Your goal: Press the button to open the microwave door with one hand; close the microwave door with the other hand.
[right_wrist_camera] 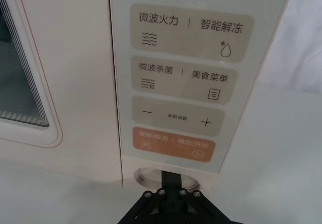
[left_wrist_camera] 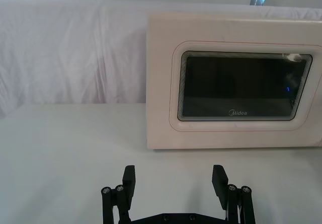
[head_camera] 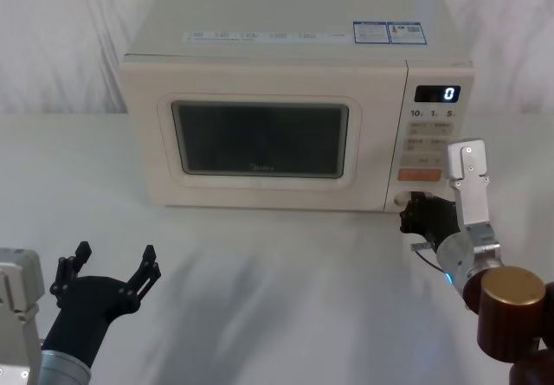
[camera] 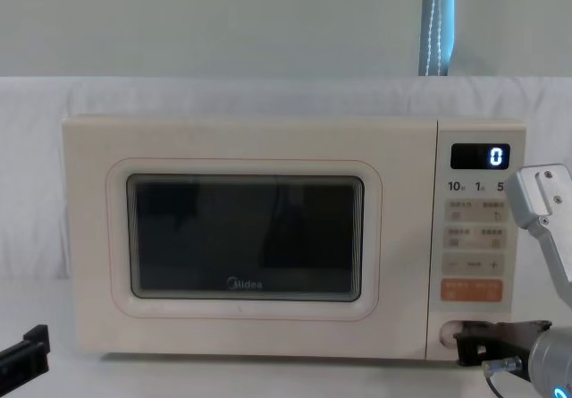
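Observation:
The microwave door [head_camera: 260,138] with its dark window lies shut, flush with the control panel; I also see this door [left_wrist_camera: 231,83] from the left wrist, and the door [camera: 246,237] from the chest. The button [right_wrist_camera: 143,175] is the round cream button at the panel's bottom edge. My right gripper [right_wrist_camera: 171,176] is shut, its tips touching that button [head_camera: 399,201]. The right gripper [head_camera: 407,214] reaches in from the right, and in the chest view this gripper [camera: 463,342] sits low beside the button [camera: 444,333]. My left gripper [head_camera: 115,259] hovers open and empty over the table, well in front of the door, as the left gripper [left_wrist_camera: 174,181] faces it.
The microwave stands on a white-cloth table [head_camera: 277,298] against a white draped backdrop. An orange key [right_wrist_camera: 172,146] sits just above the button, and the display [head_camera: 437,93] reads 0. Bare cloth stretches between my left gripper and the microwave.

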